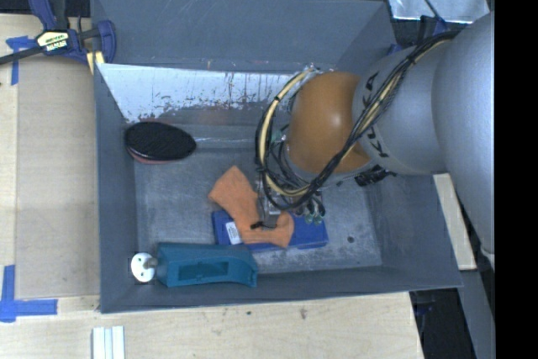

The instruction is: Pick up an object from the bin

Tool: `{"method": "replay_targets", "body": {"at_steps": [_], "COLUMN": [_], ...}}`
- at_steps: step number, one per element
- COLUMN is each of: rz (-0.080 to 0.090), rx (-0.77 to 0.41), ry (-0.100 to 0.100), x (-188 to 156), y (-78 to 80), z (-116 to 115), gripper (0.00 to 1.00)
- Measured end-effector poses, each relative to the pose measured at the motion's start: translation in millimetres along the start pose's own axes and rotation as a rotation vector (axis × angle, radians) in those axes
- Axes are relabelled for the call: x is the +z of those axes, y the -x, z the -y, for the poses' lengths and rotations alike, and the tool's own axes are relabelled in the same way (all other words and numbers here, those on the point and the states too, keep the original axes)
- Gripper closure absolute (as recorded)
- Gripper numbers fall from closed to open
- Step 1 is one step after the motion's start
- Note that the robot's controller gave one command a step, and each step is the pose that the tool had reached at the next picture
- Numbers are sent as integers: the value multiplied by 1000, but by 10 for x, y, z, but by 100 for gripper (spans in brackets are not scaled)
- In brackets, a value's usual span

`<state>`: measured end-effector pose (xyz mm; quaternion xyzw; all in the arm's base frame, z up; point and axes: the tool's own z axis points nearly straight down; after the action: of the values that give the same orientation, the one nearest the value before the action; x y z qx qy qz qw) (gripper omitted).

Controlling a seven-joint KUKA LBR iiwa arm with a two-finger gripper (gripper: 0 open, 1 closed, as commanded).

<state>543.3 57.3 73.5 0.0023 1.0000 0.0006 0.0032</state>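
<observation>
End effector (270,219) (grip state unclear) hangs over the orange cloth (234,191) on the blue box (308,236).

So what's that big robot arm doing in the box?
The arm reaches into the grey bin from the right. Its gripper is down at an orange cloth in the middle, which lies on a flat blue box. Nothing looks lifted yet. A teal thing and a small white knob lie at the near side, and a black oval lies to the left.
</observation>
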Motion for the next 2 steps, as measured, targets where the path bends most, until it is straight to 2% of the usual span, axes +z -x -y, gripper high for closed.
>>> {"method": "replay_targets", "body": {"at_steps": [1, 2], "rz": [0, -9], "rx": [0, -5], "ry": [0, -1], "x": [0, -517], "y": [0, -63], "z": [0, -16], "gripper": [100, 100]}}
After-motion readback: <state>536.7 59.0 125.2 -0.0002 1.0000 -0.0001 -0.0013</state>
